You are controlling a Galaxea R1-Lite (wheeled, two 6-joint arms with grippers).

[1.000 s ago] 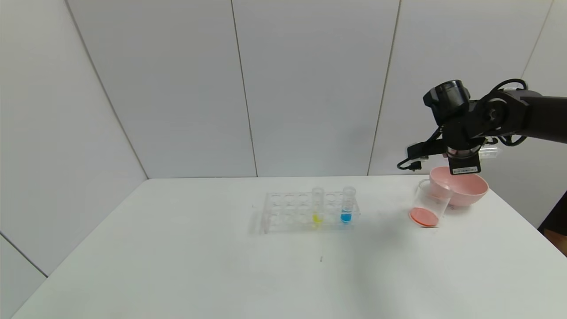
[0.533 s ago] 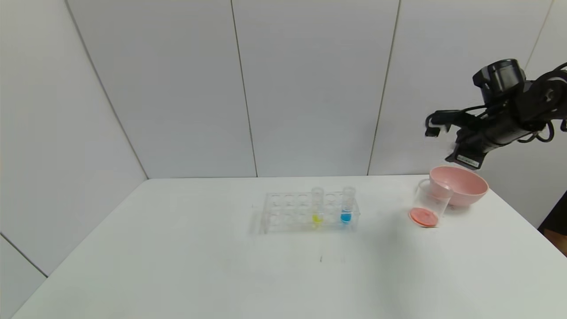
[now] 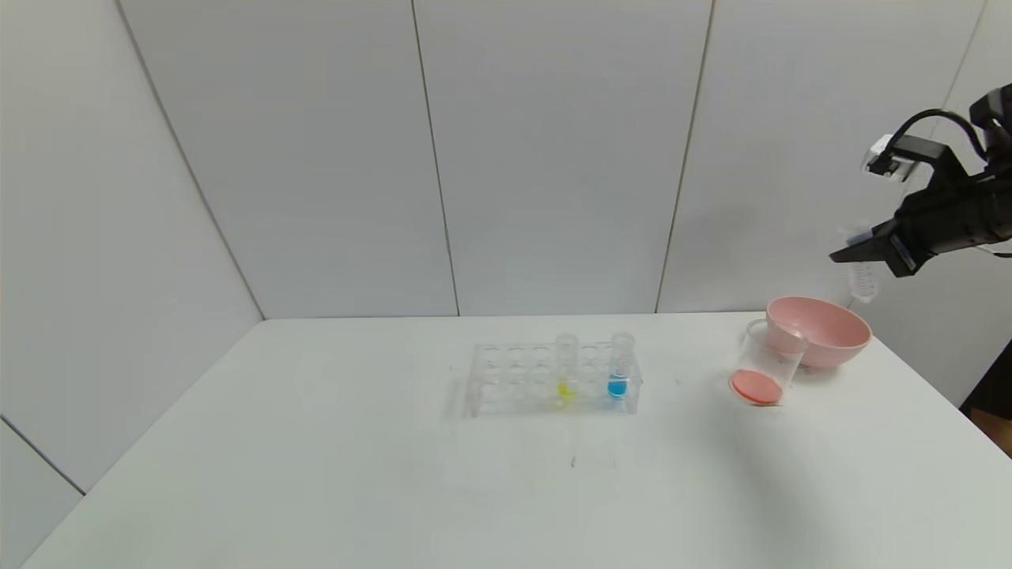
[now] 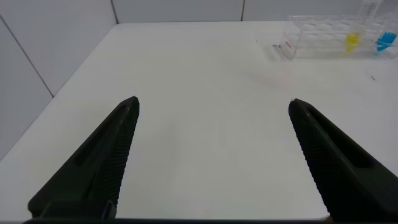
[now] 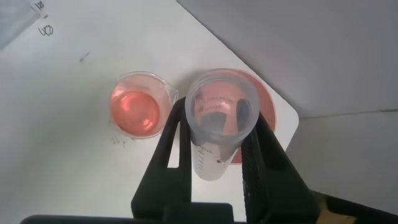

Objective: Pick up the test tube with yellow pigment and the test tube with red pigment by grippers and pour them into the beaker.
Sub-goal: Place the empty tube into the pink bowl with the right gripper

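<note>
The yellow test tube (image 3: pixel 566 368) stands in the clear rack (image 3: pixel 506 385) at mid-table, next to a blue-liquid tube (image 3: pixel 621 367); both also show in the left wrist view (image 4: pixel 352 39). My right gripper (image 3: pixel 862 251) is high at the right, over the far right side of the pink bowl. It is shut on a clear test tube (image 5: pixel 217 134) that looks empty; this tube also shows in the head view (image 3: pixel 861 276). The beaker (image 3: pixel 764 369) holds orange-red liquid and stands left of the bowl; it also shows in the right wrist view (image 5: pixel 139 109). My left gripper (image 4: pixel 214 106) is open over bare table, out of the head view.
A pink bowl (image 3: pixel 822 332) stands at the table's far right, touching or just behind the beaker. The table's right edge and a grey wall lie close behind it. The rack's left holes hold nothing.
My right gripper has risen a little and turned far round, still over the bowl, carrying the tube. The beaker, bowl and rack have not moved.
</note>
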